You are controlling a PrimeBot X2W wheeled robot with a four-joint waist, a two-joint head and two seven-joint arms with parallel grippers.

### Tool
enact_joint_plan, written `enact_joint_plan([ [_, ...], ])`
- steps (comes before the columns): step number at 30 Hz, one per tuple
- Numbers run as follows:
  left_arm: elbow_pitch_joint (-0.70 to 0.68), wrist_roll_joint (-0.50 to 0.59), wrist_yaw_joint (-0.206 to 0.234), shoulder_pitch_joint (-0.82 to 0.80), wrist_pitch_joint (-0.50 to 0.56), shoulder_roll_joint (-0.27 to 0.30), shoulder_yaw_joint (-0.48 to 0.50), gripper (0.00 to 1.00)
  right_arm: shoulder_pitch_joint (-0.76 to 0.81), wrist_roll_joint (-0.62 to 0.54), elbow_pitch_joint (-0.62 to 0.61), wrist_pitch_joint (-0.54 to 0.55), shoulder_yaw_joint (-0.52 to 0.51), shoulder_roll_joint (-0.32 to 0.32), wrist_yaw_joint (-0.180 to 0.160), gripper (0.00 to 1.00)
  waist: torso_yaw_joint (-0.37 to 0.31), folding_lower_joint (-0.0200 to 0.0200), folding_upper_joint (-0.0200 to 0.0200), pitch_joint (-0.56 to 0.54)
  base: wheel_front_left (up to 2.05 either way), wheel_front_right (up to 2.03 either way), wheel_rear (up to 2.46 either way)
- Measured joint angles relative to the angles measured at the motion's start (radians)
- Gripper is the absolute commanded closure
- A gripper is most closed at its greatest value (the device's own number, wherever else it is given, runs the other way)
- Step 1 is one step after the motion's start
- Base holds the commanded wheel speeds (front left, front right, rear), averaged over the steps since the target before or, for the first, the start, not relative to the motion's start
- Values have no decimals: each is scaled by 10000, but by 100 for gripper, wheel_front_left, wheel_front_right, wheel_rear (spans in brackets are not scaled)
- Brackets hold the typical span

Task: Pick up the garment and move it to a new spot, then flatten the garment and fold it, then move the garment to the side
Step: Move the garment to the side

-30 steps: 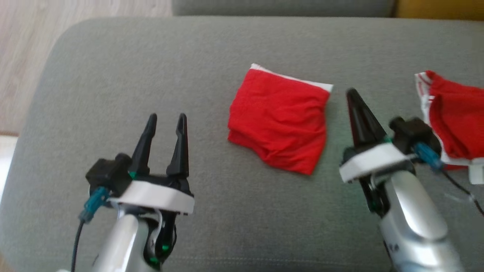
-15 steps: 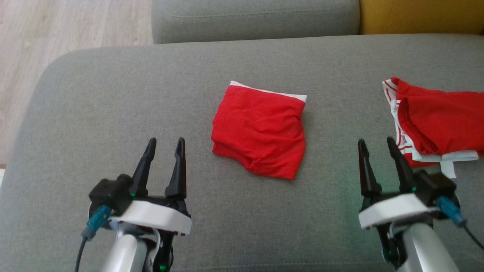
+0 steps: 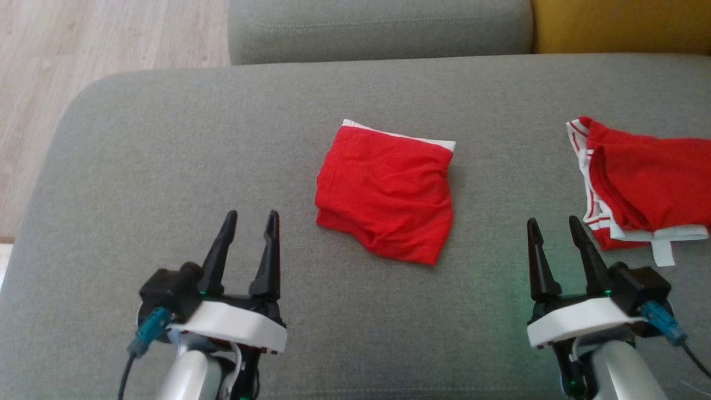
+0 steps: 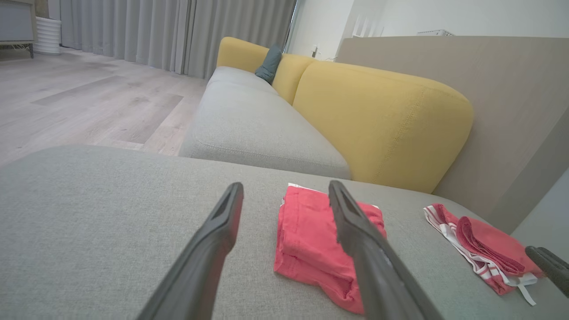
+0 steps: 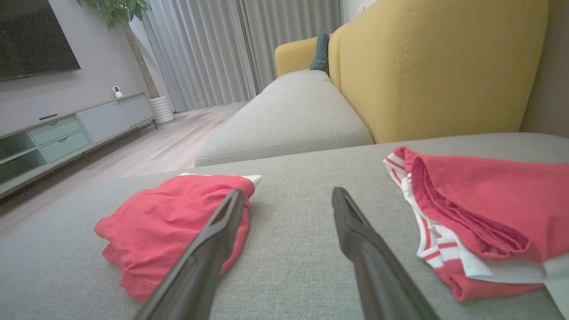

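Here, the folded red garment [image 3: 386,191] lies on the grey seat cushion [image 3: 166,166], well in from the cushion's left edge and somewhat nearer its far edge than its near one. It is a compact, slightly wrinkled rectangle with a strip of white showing along its far side, and both grippers are clear of it. The left gripper [image 3: 251,215] is over the near left part of the cushion, its two dark fingers spread apart and empty, pointing toward the far edge; its fingertips stop short of the garment's near left corner. The right gripper [image 3: 554,222] is over the near right part, likewise released, with bare cushion between its fingers. Just beyond it and to its right lies a second red garment [image 3: 644,186], loosely bunched, with a white, red-striped waistband [image 3: 586,172] turned toward the folded one; the two garments are well apart. In the right wrist view the folded piece sits off the left finger and the bunched one off the right finger, neither touched. Beyond the cushion's far edge are another grey seat [image 3: 377,28] and a yellow backrest [image 3: 622,25], with pale wooden floor [image 3: 83,39] past the far left corner.
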Motion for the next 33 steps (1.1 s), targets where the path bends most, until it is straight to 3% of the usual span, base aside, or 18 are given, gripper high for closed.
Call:
enact_joint_plan([
  [9, 15, 0, 2, -130, 2, 6, -368, 0, -951, 867, 988, 652, 686, 6, 0, 0, 476, 0, 0, 662, 0, 0, 0],
  [16, 54, -46, 17, -614, 0, 4, -550, 0, -2298, 2019, 2604, 1233, 869, -2, 0, 0, 1129, 0, 0, 1217, 0, 0, 0],
  [29, 102, -115, 69, -762, 0, 4, -757, 0, -4416, 2729, 5390, 1390, 1559, -117, 0, 0, 1880, 0, 0, 1829, 0, 0, 0],
  [30, 105, -115, 69, -802, 0, 4, -759, 0, -4546, 2729, 5549, 1363, 1649, -130, 0, 64, 1896, 0, 0, 1848, 0, 0, 0],
  [31, 111, -115, 73, -859, 0, 4, -761, 0, -4656, 2719, 5678, 1281, 1718, -136, 0, 100, 1905, 0, 0, 1864, 0, 0, 0],
  [33, 109, -115, 102, -941, 0, 0, -759, 0, -4845, 2541, 5979, 1083, 1833, -146, 0, 100, 1899, 0, 0, 1881, 0, 0, 0],
])
